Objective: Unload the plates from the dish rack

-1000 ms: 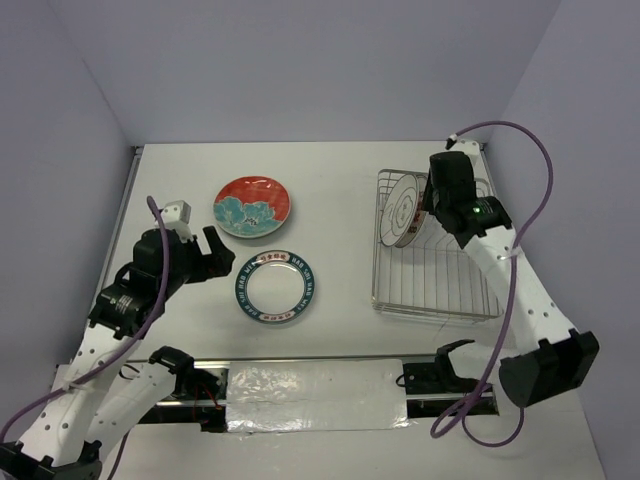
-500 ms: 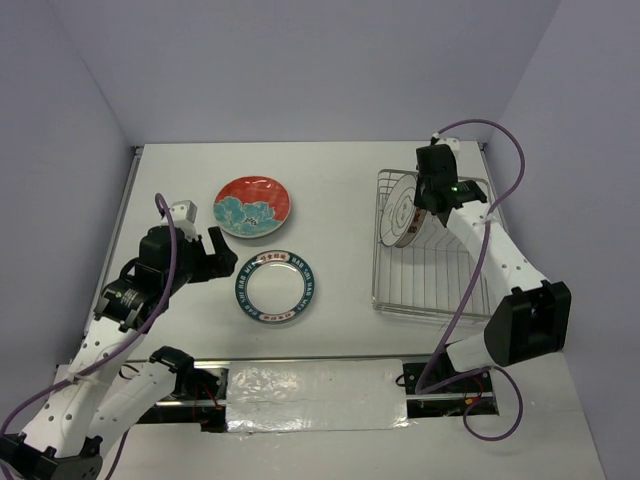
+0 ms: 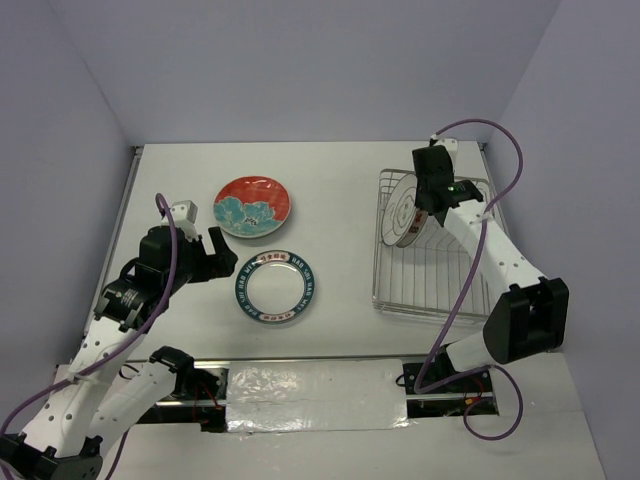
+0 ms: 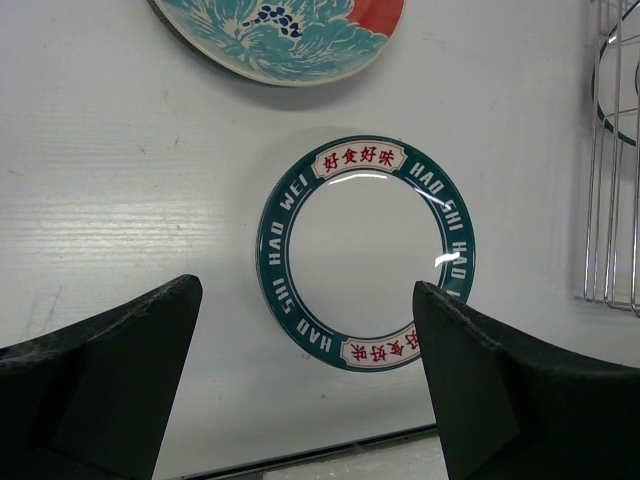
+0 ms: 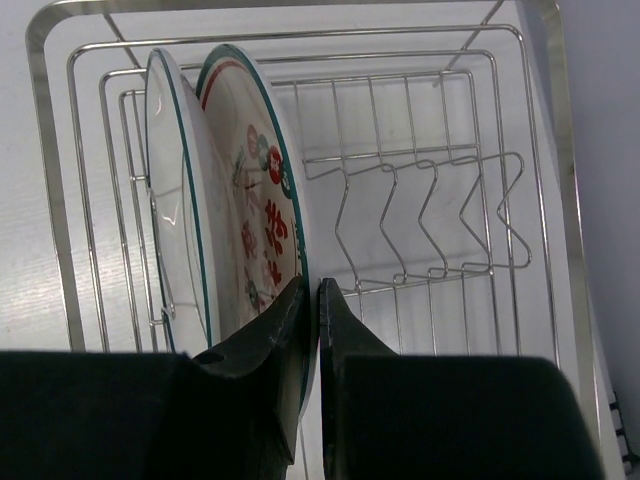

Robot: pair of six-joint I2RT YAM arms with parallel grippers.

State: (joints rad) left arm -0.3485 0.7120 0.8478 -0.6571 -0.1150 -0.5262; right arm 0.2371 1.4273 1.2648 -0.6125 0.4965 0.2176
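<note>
Right gripper (image 5: 312, 287) has swung in over the dish rack (image 5: 420, 210), far right. Its fingers pinch nearly together on the patterned plate (image 5: 255, 200); another plate (image 5: 175, 200) stands beside it. Two are unloaded: red flowered plate (image 3: 253, 207) and teal-rimmed plate (image 3: 277, 285), left-centre. Left gripper (image 4: 305, 288) gapes wide, empty.

White bench (image 3: 340, 180) carries a red flowered plate (image 3: 253, 207), a teal-rimmed plate (image 3: 277, 286) just beside it, and a wire dish rack (image 3: 377, 270) at right.
</note>
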